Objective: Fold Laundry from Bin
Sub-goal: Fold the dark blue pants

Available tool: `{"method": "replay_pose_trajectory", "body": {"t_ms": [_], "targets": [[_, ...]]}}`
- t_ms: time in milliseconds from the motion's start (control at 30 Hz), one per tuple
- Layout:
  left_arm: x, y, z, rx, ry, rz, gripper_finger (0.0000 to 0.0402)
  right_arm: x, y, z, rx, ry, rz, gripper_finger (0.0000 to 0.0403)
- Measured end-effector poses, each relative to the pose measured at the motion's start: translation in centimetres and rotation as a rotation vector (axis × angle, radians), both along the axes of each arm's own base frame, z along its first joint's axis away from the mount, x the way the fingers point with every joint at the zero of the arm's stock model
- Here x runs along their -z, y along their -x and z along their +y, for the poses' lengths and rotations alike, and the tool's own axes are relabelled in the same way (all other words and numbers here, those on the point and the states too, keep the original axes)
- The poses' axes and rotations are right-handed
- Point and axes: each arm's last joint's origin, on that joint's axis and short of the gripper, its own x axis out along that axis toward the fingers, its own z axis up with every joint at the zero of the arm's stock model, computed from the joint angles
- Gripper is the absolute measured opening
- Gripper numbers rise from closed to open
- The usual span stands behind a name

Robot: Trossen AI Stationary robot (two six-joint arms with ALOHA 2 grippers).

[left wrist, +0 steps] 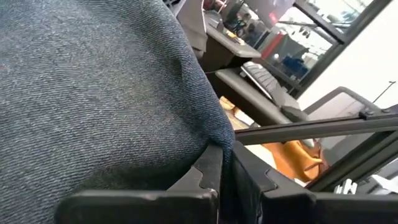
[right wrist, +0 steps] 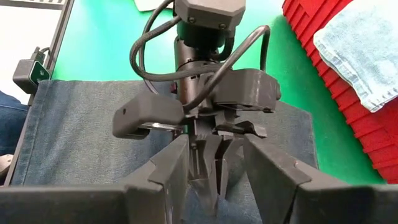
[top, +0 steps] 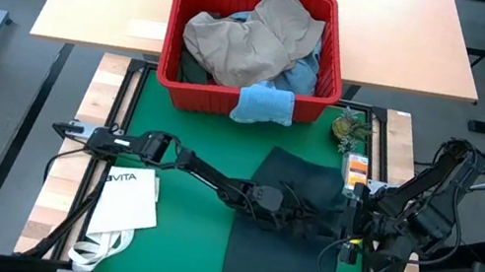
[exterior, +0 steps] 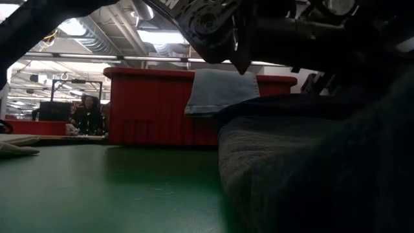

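The dark navy denim jeans (top: 291,227) lie spread on the green table mat (top: 186,226) in front of the red slotted plastic bin (top: 228,102), which holds the remaining laundry. The left gripper (right wrist: 208,134) is clamped on a fold of the denim; the right gripper (top: 355,238) stands apart facing it, holding nothing. Denim is probably heavy, limp and non-slippery: grip it at a doubled edge or seam.
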Motion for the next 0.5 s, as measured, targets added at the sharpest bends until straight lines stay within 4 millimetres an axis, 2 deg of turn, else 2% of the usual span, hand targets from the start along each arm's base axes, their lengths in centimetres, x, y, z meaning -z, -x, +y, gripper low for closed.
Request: {"method": "replay_pose_trajectory", "body": {"t_ms": [167, 500], "targets": [[0.1, 0.0, 0.3, -0.008, -0.002, 0.015, 0.0028, 0.0, 0.0, 0.0, 0.000, 0.000, 0.000, 0.0154], [0.1, -0.3, 1.7, 0.080, 0.013, 0.016, 0.0105, 0.0, 0.0, 0.0, -0.004, -0.006, 0.005, 0.0154]]}}
